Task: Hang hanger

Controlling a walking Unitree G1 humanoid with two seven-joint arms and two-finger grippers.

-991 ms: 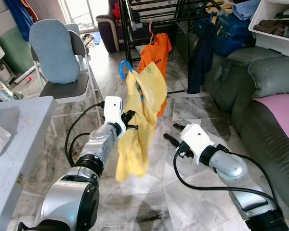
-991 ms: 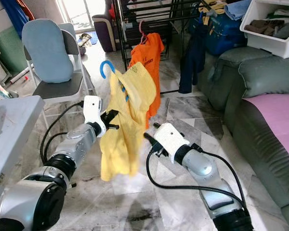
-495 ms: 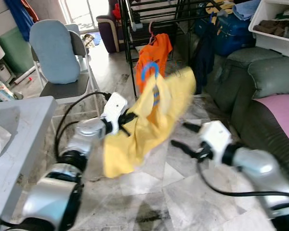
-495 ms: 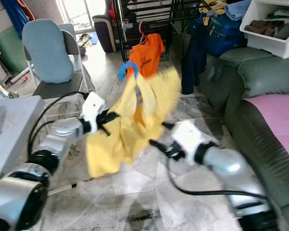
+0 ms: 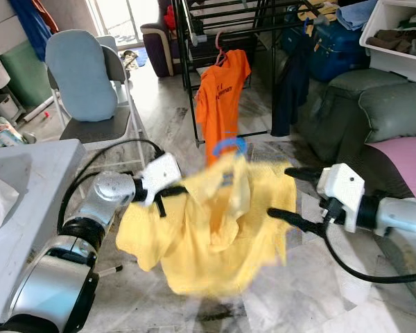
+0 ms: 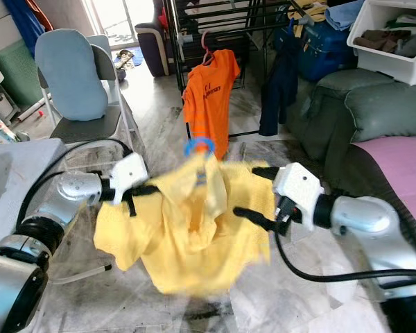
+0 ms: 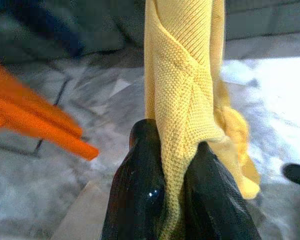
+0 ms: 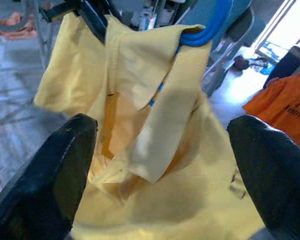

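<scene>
Between the two arms, above the marble floor [image 5: 159, 111], a yellow shirt [image 5: 215, 236] billows wide on a blue hanger [image 5: 229, 144], whose hook rises over the collar. The left gripper [image 5: 168, 196] is clenched on a fold of the shirt at its shoulder edge; the left wrist view shows yellow knit pinched between both black fingers [image 7: 140, 190]. The right gripper [image 5: 290, 195] is spread wide just beside the shirt's other edge, grasping nothing; the right wrist view shows its fingers [image 8: 50, 170] apart with the shirt and hanger between and beyond them. Behind the shirt an orange shirt [image 5: 223, 97] hangs on a pink hanger [image 5: 220, 50] from a black rack [image 5: 187, 62], with a dark garment [image 5: 290, 83] hanging nearby. A white bin [image 5: 395, 59] holding folded dark clothes sits atop a grey sofa [image 5: 374, 118], which carries a pink cover [image 5: 405, 156]. To the left stand a chair [image 5: 97, 128] with a blue cushion [image 5: 80, 73] and a grey table [image 5: 28, 180].
</scene>
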